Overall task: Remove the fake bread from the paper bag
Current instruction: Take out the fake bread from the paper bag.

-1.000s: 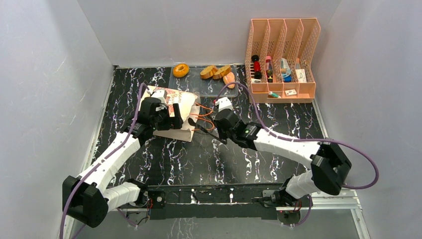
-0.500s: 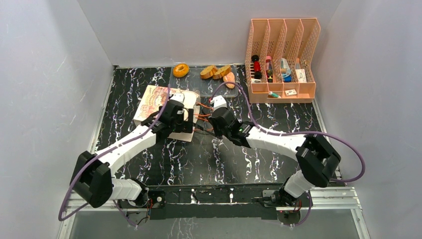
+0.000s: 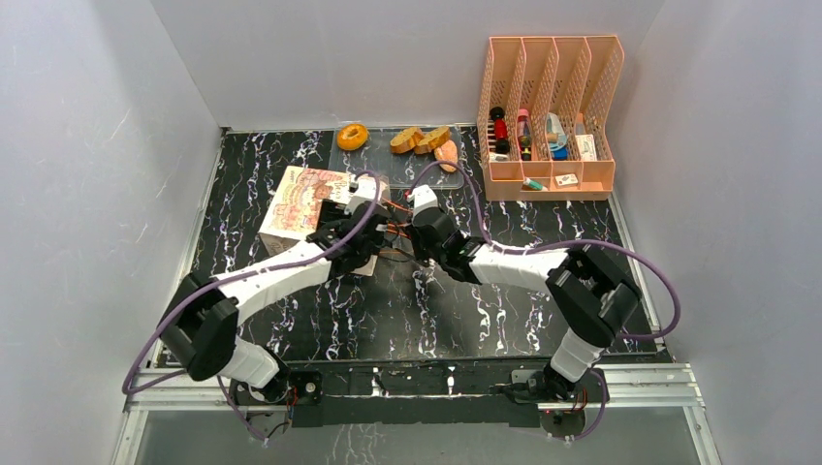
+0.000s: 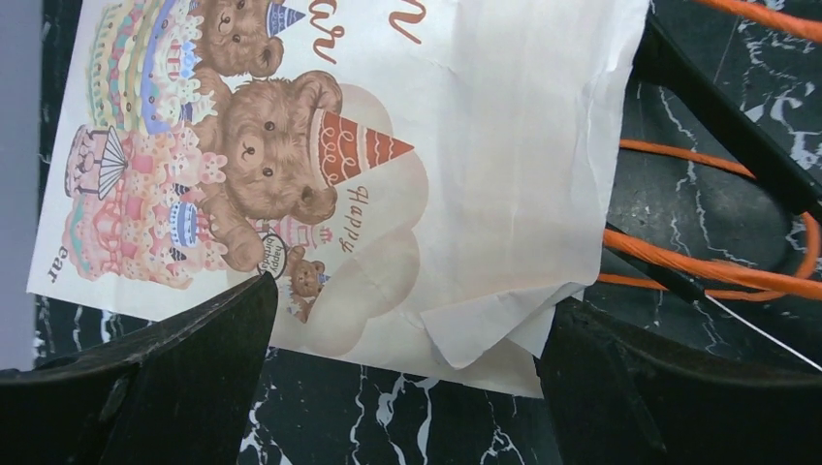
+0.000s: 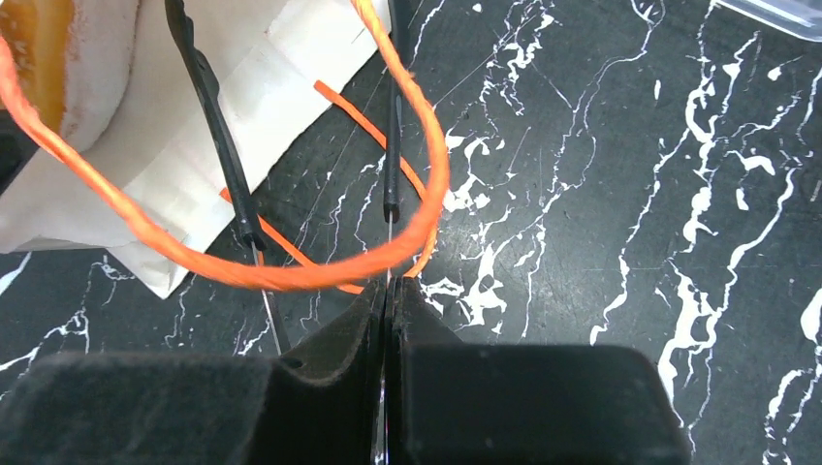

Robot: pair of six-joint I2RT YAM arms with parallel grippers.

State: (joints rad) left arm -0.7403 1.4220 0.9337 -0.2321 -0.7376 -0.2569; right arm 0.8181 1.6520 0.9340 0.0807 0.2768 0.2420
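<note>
We note bag [image 4: 465,174] on its side on table [image 3: 436,310], its edge between L gripper's [image 4: 412,310] wide-open fingers [image 4: 194,358], nothing held; R gripper [image 5: 388,300] shut at orange handle [image 5: 291,276], pinch unclear; bread pcs [image 3: 422,141] in tray [image 3: 397,170] beyond.

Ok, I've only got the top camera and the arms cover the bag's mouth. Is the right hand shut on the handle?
Observer: The right hand is shut, and the orange handle loops right at its fingertips. I can't tell whether the cord is pinched.
Operator: And the other one?
Observer: The left hand is wide open over a side edge of the bag, gripping nothing.
Operator: Anything inside?
Observer: The right wrist view shows a golden-brown piece, probably bread, in the mouth.
</note>
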